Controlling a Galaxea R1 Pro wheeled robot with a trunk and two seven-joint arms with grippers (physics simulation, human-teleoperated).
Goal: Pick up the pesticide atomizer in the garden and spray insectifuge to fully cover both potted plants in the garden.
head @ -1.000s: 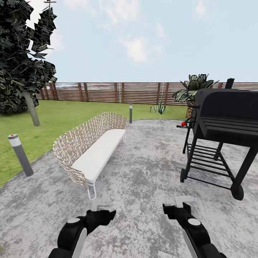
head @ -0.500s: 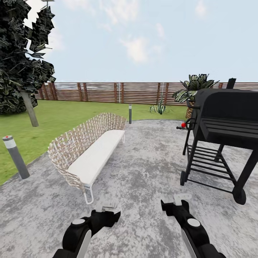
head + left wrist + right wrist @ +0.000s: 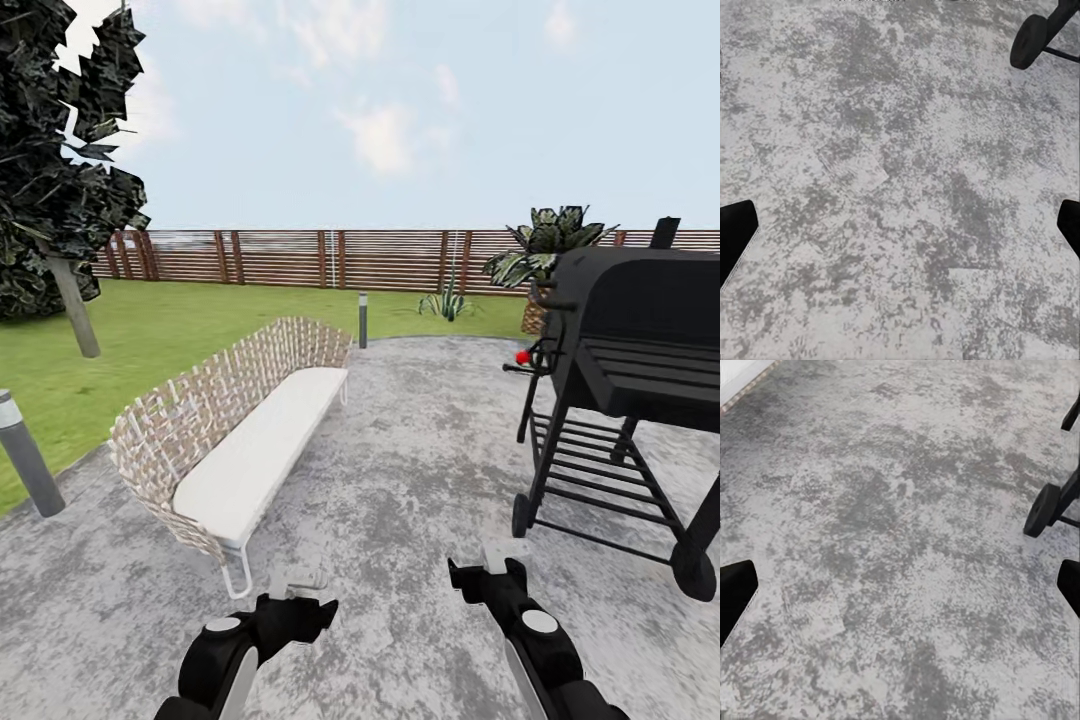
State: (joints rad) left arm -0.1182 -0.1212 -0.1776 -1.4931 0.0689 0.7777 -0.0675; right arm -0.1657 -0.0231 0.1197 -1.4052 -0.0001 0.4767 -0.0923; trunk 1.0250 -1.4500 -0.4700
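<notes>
Rolled forward a little: wicker bench (image 3: pixel 250 450) and black grill (image 3: pixel 640 330) now sitting closer. Left gripper (image 3: pixel 293 580) and right gripper (image 3: pixel 503 552) wide open, holding nothing, low over the patio (image 3: pixel 400 470). Likely the pesticide atomizer (image 3: pixel 521 357), red-dotted, at the grill's side, well out of reach.

Both arms low, forward.
Left gripper (image 3: pixel 295 580) and right gripper (image 3: pixel 503 553) empty, fingers (image 3: pixel 735 232) spread wide, hovering above ground, pointing down.
</notes>
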